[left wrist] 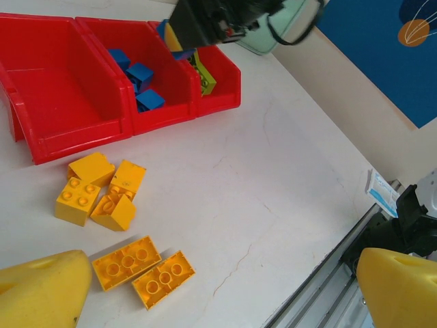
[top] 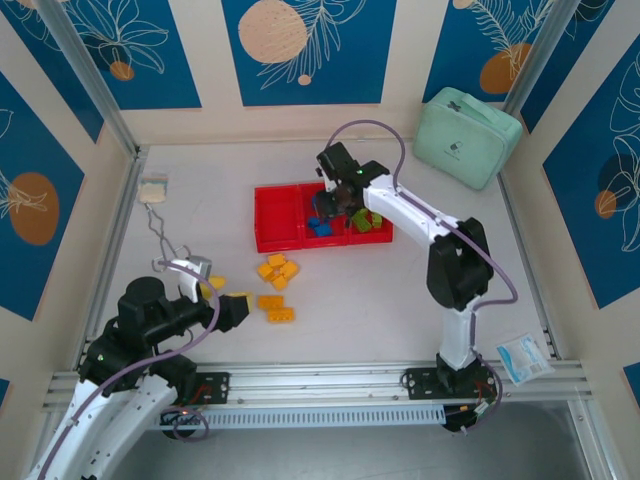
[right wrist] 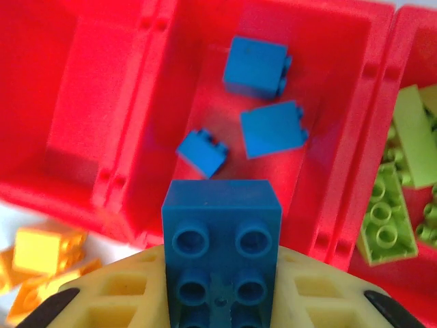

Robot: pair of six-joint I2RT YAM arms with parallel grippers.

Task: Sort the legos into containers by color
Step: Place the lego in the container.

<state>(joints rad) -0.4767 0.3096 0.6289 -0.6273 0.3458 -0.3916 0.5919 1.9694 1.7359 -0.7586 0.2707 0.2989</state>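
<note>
- The right arm reaches forward and inward from its base, wrist bent down, so the right hand (top: 337, 207) hangs over the red tray (top: 272, 240).
- This hand is clamped on a blue brick (right wrist: 221, 229), gripped between its yellow pads (right wrist: 321, 294) with the studs facing the wrist camera.
- Directly beneath the hand is the tray's middle compartment (right wrist: 341, 89), where four blue bricks (right wrist: 257, 66) lie loose.
- Just right of the hand in the wrist view, the next compartment holds green bricks (right wrist: 384, 215).
- The left arm is folded low near its base, and the left hand (left wrist: 218, 294) tips toward the worktop (left wrist: 287, 184) with its fingers spread wide apart.
- Just ahead of that hand lie two long yellow bricks (left wrist: 143, 270) side by side. A cluster of squarer yellow ones sits a little beyond them, and the tray is farther on.
</note>
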